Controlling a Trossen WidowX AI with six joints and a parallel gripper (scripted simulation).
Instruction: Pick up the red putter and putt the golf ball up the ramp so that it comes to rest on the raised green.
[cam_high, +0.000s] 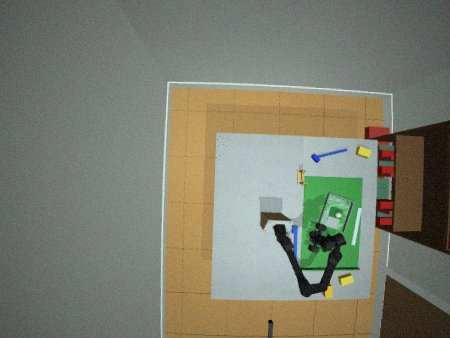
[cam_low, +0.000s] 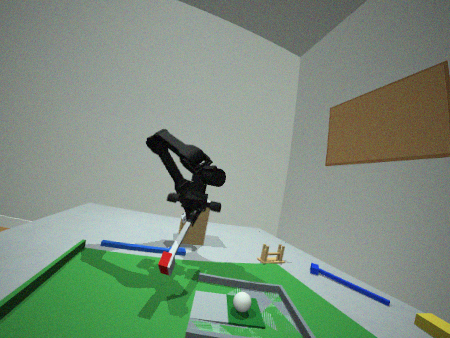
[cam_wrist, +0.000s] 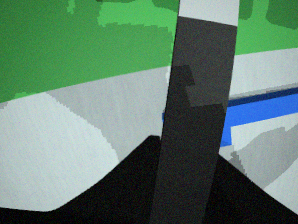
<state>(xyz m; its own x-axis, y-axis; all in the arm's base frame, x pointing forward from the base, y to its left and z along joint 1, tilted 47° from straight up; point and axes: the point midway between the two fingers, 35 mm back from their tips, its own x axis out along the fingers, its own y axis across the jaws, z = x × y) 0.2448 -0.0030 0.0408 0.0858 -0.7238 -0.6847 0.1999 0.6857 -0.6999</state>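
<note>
My gripper is shut on the putter's shaft, which shows dark and pale in the wrist view. The putter's red head hangs at the lower end of the tilted shaft, above the green mat, to the left of the grey-bordered frame in the exterior view. The white golf ball is on the dark green raised square, near its ramp side. The pale grey ramp adjoins that square. The putter head is apart from the ball. The wrist view shows neither head nor ball.
A blue bar lies beside the mat. A small wooden stand and a blue club are beyond it. Yellow blocks lie near the table's corners. A low green wall edges the mat.
</note>
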